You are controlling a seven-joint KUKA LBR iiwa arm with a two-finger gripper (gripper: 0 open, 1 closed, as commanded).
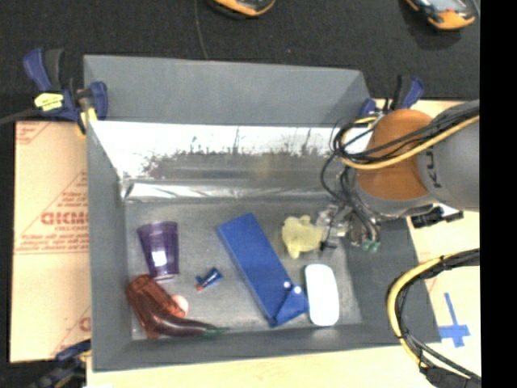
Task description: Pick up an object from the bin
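Nearest to the camera, in the front left corner of the grey bin (226,95), lies a dark red, soft-looking thing (157,305) with a pink spot on it and a thin dark tail that points to the right. At the front right lies a white oval piece (321,295), smooth like a bar of soap. It touches the lower end of a long flat blue thing (254,261), which lies slanted across the middle of the floor. Between the dark red thing and the blue one there is a small blue and red piece (208,279), apart from both.

A little farther back on the left a clear purple cup (158,247) stands just behind the dark red thing. Farther back on the right, a pale yellow lump (297,234) of uneven shape lies just beside the upper part of the blue thing.

The tool (333,231) is low in the bin, directly at the right side of this pale yellow lump. I cannot tell whether it touches the lump, or whether the tool is wide or narrow. Behind and above the tool is the orange cover (396,164) of the wrist, with cables looping around it.
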